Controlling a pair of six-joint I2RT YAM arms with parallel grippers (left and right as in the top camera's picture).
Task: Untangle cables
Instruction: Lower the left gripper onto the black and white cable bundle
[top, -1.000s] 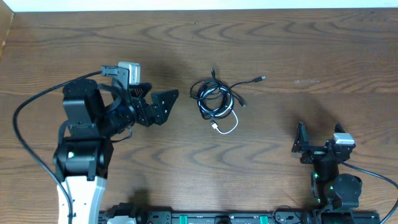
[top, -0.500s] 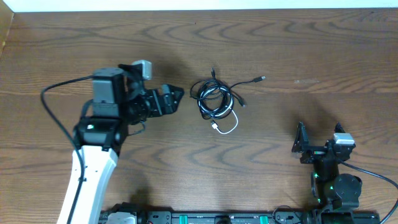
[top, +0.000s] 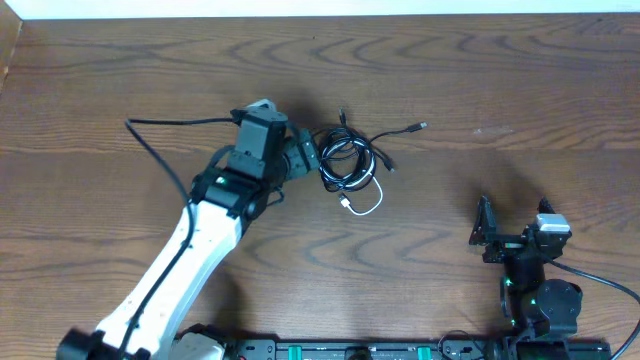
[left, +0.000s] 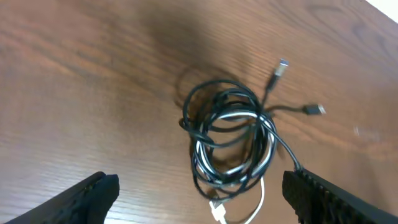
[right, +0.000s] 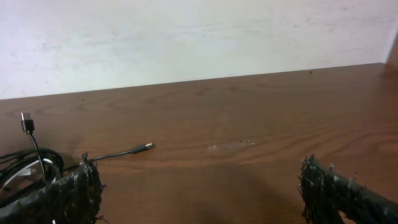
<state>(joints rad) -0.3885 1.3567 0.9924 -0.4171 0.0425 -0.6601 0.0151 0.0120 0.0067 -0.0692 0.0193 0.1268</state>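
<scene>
Just left of the cable bundle (top: 348, 165), but well above it, the left gripper (left: 200, 179) hangs over the table (top: 120, 80). Its jaws are spread wide and hold nothing. In the wrist view both fingers frame the coil, so the opening looks lined up to take a strand from the bundle's left side. That is my read, not something seen.

The bundle lies flat on the wood: two black cords and one white cord (top: 370, 203) wound into one loose coil, not yet separated. Loose tails around the bundle:
- One black plug (top: 421, 126) runs out to its upper right.
- Another black plug (top: 343, 113) pokes up from its top.
- A short black end (top: 391, 168) sits just at its right.
- The white tail curls out below it, ending in a white plug (top: 345, 203).

The loops cross each other several times. Which cord lies on top is hard to tell.

The right gripper (top: 484, 232) is well apart from the bundle, off to its lower right, high over the table. Its jaws are spread fully and empty. It is probably parked there to leave room, ready to pin or pull a free end on the bundle's right side once the left gripper lifts a loop.

The task looks barely begun. A wide opening suits a thin cord only if it closes on one strand; closing on the whole coil would drag everything together.
</scene>
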